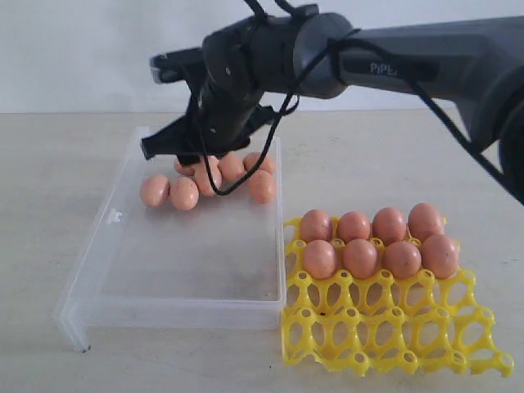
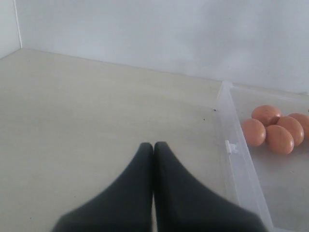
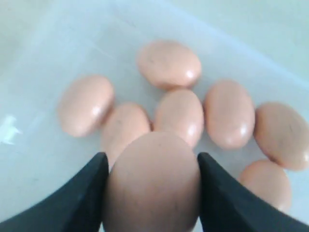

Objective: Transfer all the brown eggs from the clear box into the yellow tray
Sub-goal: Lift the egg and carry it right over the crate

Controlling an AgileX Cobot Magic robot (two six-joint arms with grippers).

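The clear box (image 1: 90, 246) lies left of the yellow tray (image 1: 393, 327). Several brown eggs (image 1: 184, 193) are bunched at the box's far end, and several more (image 1: 360, 258) fill the tray's two back rows. My right gripper (image 3: 150, 155) hangs over that bunch, shut on one brown egg (image 3: 152, 188) with a finger pressed to each side; the loose eggs (image 3: 229, 121) lie just beneath it. In the exterior view the right gripper (image 1: 201, 155) covers part of the bunch. My left gripper (image 2: 154, 144) is shut and empty over bare table beside the box's wall (image 2: 236, 159).
The near part of the box floor (image 1: 196, 254) holds nothing. The tray's two front rows of cups (image 1: 385, 340) are vacant. A pale wall stands behind the table. The right arm (image 1: 426, 61) reaches in from the upper right, with a black cable hanging from it.
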